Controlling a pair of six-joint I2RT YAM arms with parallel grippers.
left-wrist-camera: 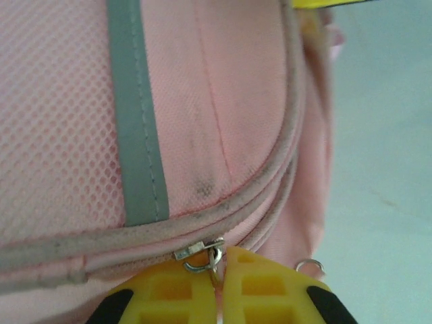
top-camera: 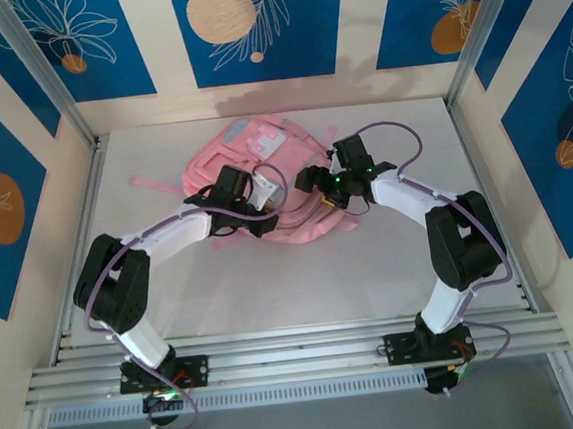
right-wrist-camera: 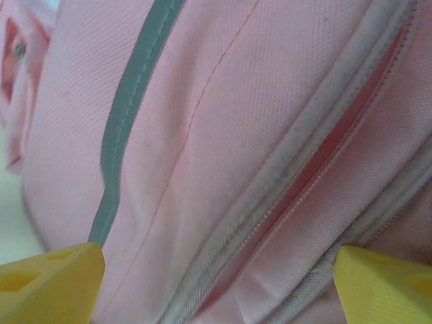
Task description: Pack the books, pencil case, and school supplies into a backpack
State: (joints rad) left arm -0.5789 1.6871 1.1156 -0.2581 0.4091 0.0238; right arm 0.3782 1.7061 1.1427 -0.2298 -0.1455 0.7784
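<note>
- Pink backpack [top-camera: 228, 147] lies flat mid-table toward the far wall, long axis running far-left to near-right, patch end far.
- Left wrist view: left gripper [left-wrist-camera: 219, 275] pinched tight on the metal zip pull [left-wrist-camera: 202, 252].
- Right wrist view: right gripper [right-wrist-camera: 216, 287] wide, 2 fingers straddling the zip seam [right-wrist-camera: 304, 177].
- Top view adds straps [top-camera: 153, 183] trailing left.

Large pink backpack [top-camera: 224, 160], lying flat, grey-striped, part mesh
</note>
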